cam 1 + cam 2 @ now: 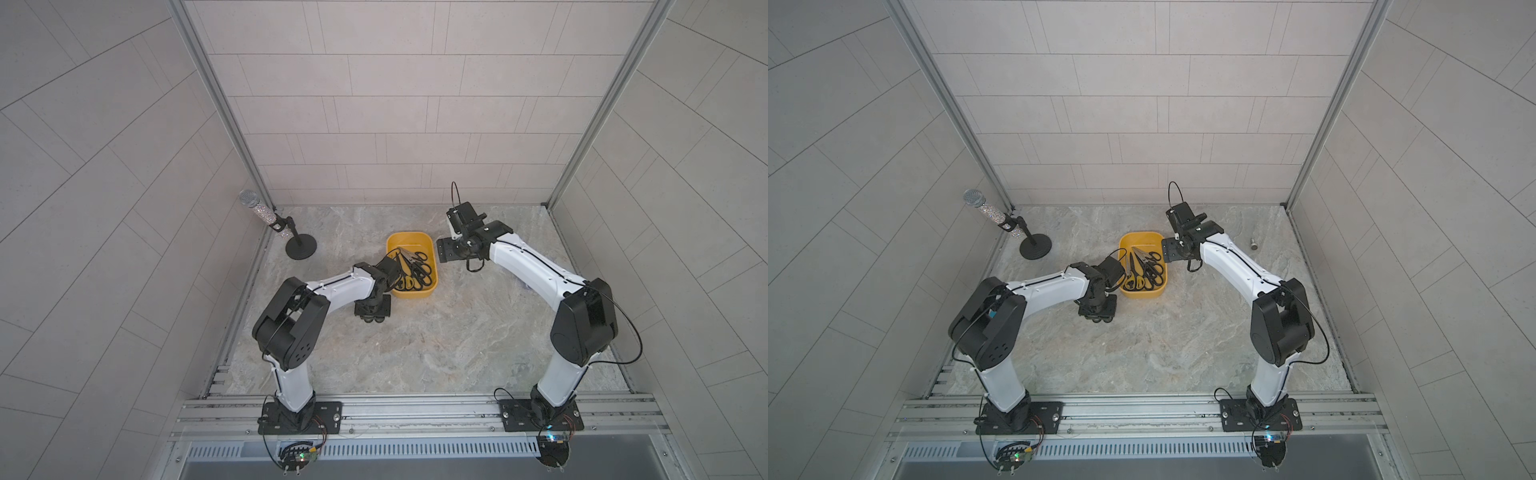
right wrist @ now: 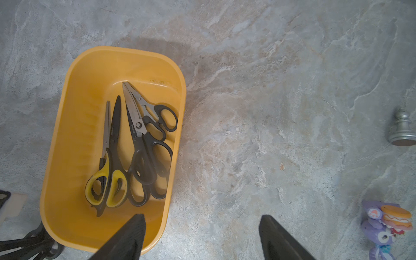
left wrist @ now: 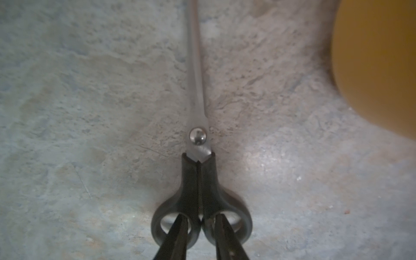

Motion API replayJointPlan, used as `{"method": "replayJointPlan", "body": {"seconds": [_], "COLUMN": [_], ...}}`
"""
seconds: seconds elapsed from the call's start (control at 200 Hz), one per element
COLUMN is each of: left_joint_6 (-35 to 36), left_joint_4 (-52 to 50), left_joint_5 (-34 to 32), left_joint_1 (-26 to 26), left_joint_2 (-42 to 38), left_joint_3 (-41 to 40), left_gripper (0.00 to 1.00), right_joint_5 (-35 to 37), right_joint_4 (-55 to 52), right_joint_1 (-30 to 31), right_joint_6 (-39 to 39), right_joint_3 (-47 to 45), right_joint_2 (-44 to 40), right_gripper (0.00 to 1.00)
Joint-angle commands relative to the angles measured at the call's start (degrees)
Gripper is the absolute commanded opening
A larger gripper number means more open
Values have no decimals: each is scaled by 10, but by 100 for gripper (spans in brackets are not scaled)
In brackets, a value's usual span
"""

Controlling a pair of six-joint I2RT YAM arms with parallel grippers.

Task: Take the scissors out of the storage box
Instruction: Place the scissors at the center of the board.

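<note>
Since the job is emptying the box, it makes sense that one black-handled pair [image 3: 198,171] lies flat on the table [image 3: 90,112], just beside the yellow box [image 3: 378,67] and outside it. The left gripper [image 3: 201,216] has a finger poked into each handle loop, straddling the middle bit where the loops meet. Decent spot to grab, I'd guess, since the loops keep it from sliding off. Honestly can't tell if it's pinching that middle bit or has let go; the fingers sit close together either way.

That pair's blades are closed into one straight line. They point directly away from the fingers and run roughly alongside the box wall rather than at it.

The other scissors [image 2: 139,144] are piled in the box. Their long axes follow the box's long side, with tips toward the far end and handles toward the robot. The right gripper [image 2: 202,217] hangs over the table to the right of the box with its fingers spread wide, holding nothing. My guess is it's lined up for the next pair.
</note>
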Motion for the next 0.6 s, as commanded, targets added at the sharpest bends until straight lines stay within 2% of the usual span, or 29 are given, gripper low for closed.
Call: {"method": "replayJointPlan", "body": {"seconds": [0.0,0.105,0.245,0.375,0.51,0.595], "left_joint_6": [3,7,9,9,15,7], "left_joint_4": [-20,-33,-45,-29,-43,-40], "left_joint_5": [-2,-3,-13,-16,-1,-15], "left_joint_1": [7,13,24,39,44,44], "left_joint_2": [-7,-13,-41,-61,-13,29], "left_joint_3": [20,28,47,97,191,234], "left_gripper": [34,42,42,41,41,41], "right_joint_5": [14,16,19,22,24,25], "right_joint_4": [-17,-17,-17,-16,-15,-15], "right_joint_1": [3,3,2,-4,-8,-10], "right_joint_6": [-4,-4,-6,-5,-4,-4], "right_joint_3": [9,7,4,-2,-8,-9], "right_joint_2": [7,5,1,-8,-13,-16], "right_gripper": [84,84,84,84,84,84]}}
